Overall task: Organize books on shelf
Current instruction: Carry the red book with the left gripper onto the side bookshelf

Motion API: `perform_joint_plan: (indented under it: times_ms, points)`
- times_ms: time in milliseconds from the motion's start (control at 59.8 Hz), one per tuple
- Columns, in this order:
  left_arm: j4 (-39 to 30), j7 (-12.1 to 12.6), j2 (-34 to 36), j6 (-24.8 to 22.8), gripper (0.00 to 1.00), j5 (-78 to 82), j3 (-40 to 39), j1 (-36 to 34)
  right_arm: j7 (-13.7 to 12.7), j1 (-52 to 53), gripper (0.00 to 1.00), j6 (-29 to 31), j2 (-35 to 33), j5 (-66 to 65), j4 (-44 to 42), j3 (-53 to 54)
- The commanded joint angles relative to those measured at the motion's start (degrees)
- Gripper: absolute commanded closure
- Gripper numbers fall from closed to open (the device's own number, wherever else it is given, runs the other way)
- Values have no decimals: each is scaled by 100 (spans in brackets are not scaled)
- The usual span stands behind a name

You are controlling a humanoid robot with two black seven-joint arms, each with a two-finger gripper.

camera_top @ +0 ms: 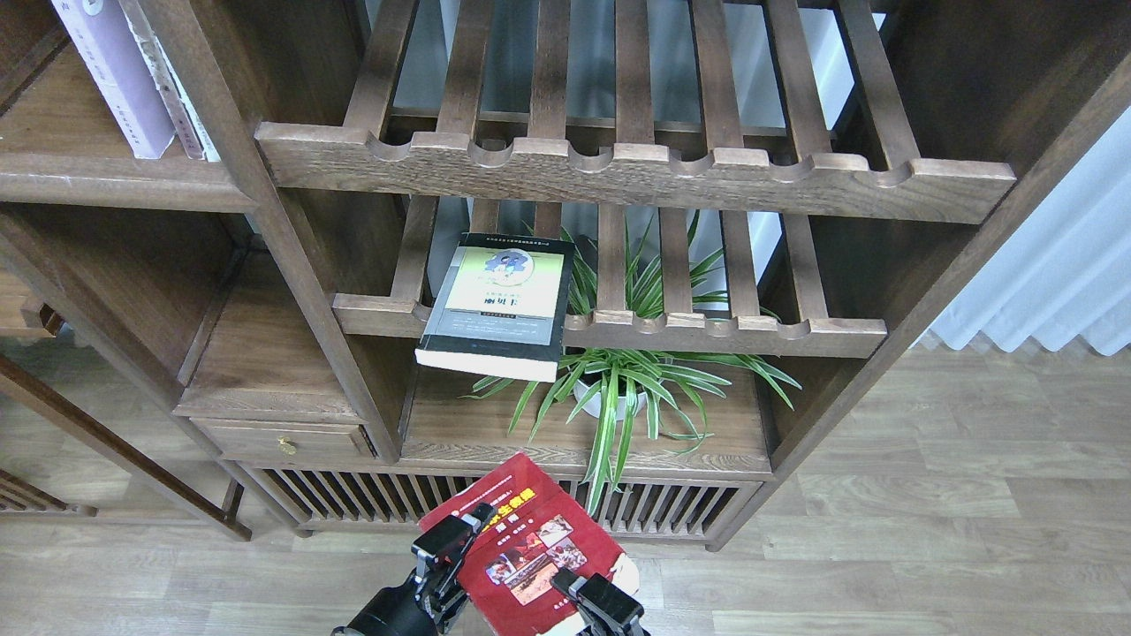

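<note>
The thick red book [530, 556] with small photos is held low in front of the cabinet, tilted, cover up. My left gripper [455, 539] grips its left edge, one finger lying on the cover. My right gripper [596, 601] is shut on its lower right edge. The black-bordered book [497, 305] with a yellow-green panel lies flat on the lower slatted rack and overhangs its front rail. The pale lavender book [115, 75] stands upright on the solid shelf [115, 181] at the top left, with thinner books beside it.
A potted spider plant [618, 389] stands on the bottom board behind the red book. Two slatted racks with notched rails [636, 172] fill the middle bay. A drawer with a brass knob [284, 444] sits at lower left. White curtain [1051, 283] at right.
</note>
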Motion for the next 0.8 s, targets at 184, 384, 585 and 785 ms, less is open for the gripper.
perform_joint_plan:
  times_ms: [184,384,585,785]
  points:
    - [-8,294,260,0,94,88,-6,20,8,-5,95,0,1,0,1,61]
    - [-69,241,550,0,94,88,-59,47,-45,-5,25,0,-17,-193,44,-36]
    - [-289,250,1191,0,94,79,-392,204,-10,-5,1,0,-17,-457,18,-10]
    - [-1616,267,2677,0,94,79,-1569,995,-1,21,1,0,-17,-457,1,-9]
